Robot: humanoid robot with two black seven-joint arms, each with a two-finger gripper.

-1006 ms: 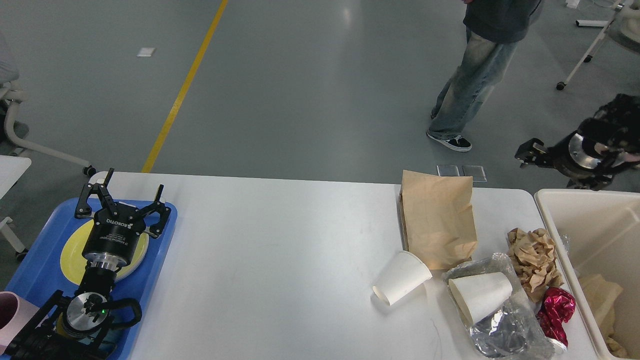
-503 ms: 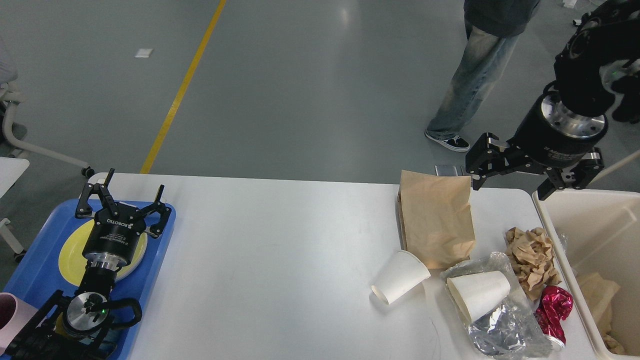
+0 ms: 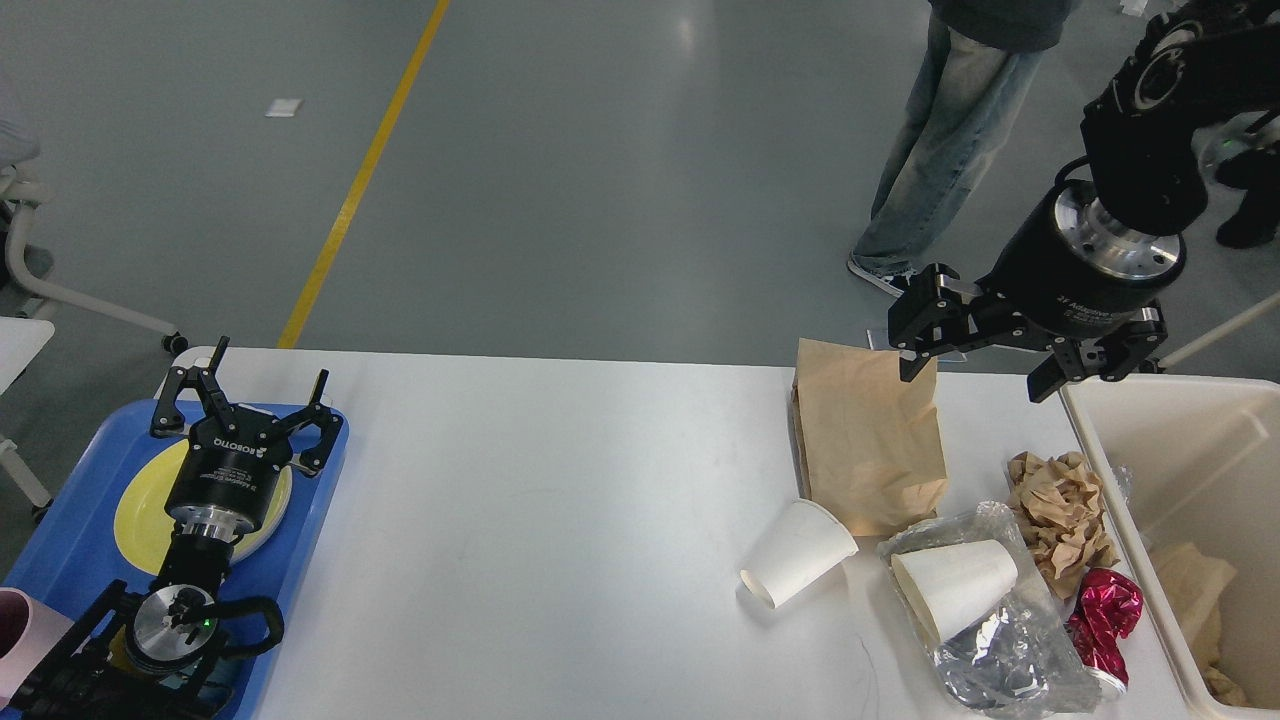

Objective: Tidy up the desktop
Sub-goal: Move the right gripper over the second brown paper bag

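Head view, litter cluster on the counter [image 3: 560,480], a wide white top filling the lower frame. Nearest, at 5 o'clock, a crinkled clear-and-silver wrapper [image 3: 1000,650] lies under a tipped paper cup [image 3: 955,585], with a red foil scrap [image 3: 1100,620] touching its right edge; all look light, soft and easily crushed. A second paper cup [image 3: 798,552] lies on its side just left of them, thin-walled and likely to roll, so best pinched across the rim. Crumpled brown paper [image 3: 1062,520] sits beside the beige bin [image 3: 1120,450] at 3 o'clock, which already holds some paper. Farther back, a brown paper bag [image 3: 868,435] stands upright at 2 o'clock: light, limp, so an edge or corner is the likely hold. Above its far right corner hangs the right end effector [image 3: 985,365], fingers spread wide, pointing down, empty. At 9 o'clock the left end effector [image 3: 243,395], fingers also spread and empty, hovers over a yellow plate [image 3: 140,500] on the blue tray [image 3: 80,540].
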